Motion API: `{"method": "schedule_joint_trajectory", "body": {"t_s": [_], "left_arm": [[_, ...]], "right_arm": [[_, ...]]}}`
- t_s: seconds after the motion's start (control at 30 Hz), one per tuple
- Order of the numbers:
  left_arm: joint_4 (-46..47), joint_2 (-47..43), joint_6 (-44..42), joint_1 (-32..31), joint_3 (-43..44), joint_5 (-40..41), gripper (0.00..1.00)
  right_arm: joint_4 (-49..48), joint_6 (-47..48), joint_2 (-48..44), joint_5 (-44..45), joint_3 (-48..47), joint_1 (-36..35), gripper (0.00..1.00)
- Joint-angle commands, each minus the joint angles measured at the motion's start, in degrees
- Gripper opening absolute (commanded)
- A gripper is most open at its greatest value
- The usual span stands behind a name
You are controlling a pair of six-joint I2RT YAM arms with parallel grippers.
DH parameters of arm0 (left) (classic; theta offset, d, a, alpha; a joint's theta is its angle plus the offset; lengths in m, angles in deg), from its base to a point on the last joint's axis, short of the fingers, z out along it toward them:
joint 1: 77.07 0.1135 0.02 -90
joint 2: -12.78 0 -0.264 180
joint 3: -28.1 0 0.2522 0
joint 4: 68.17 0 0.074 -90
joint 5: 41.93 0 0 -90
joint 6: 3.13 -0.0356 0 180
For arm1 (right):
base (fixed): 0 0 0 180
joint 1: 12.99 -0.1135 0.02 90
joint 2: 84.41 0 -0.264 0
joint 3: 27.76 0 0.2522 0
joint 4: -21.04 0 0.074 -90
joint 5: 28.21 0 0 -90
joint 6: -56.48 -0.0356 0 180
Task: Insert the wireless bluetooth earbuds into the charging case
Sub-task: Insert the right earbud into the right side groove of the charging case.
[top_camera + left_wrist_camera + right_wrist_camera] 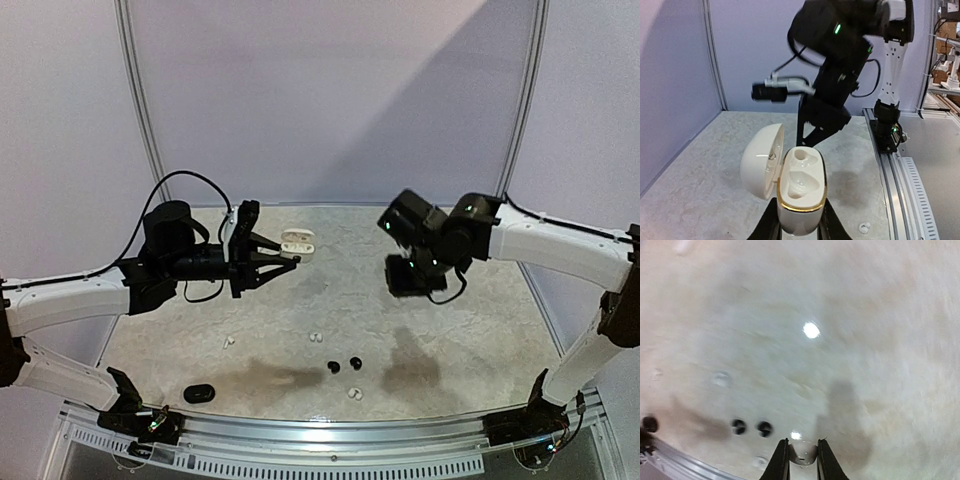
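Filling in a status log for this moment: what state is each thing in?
white charging case: lid open, wells empty, held off the table.
left gripper: shut on the case.
right gripper: shut on a small white earbud, raised.
black earbuds: loose on the table.
black case: lying on the table.

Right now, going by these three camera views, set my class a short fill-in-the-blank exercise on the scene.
1. The left gripper holds a white charging case whose lid is ____.
2. The earbud pinched by the right gripper is ____.
3. The two round earbuds lying side by side on the table are ____.
Missing words: open; white; black.
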Motion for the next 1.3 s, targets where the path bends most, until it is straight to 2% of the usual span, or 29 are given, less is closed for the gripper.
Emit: {"method": "schedule_joint_trajectory", "body": {"t_s": [0.0,0.23,0.37,0.7,0.87,1.27], "left_arm": [[9.94,-0.77,1.94,-1.30,-1.05,4.62,0.00],[14.66,-1.08,3.31,-1.35,-1.75,8.40,0.00],[14.96,-1.25,3.68,-1.35,-1.87,8.57,0.00],[15.55,-1.20,6.09,-1.33,-2.03,8.71,0.00],[16.50,-1.33,7.01,-1.26,-1.84,7.94,0.00],[17.40,-0.82,7.66,-1.26,-1.32,5.55,0.00]], "right_arm": [[-9.71,15.27,-0.30,11.74,-14.17,-7.37,0.00],[-38.31,31.35,-2.33,11.19,-12.80,-15.11,0.00],[-46.45,37.15,-1.81,11.60,-12.09,-17.52,0.00],[-53.97,39.70,-2.83,12.83,-9.07,-17.82,0.00],[-54.04,43.24,-1.69,13.33,-8.44,-17.87,0.00],[-51.40,44.91,-1.52,15.70,-7.47,-17.86,0.00]]}}
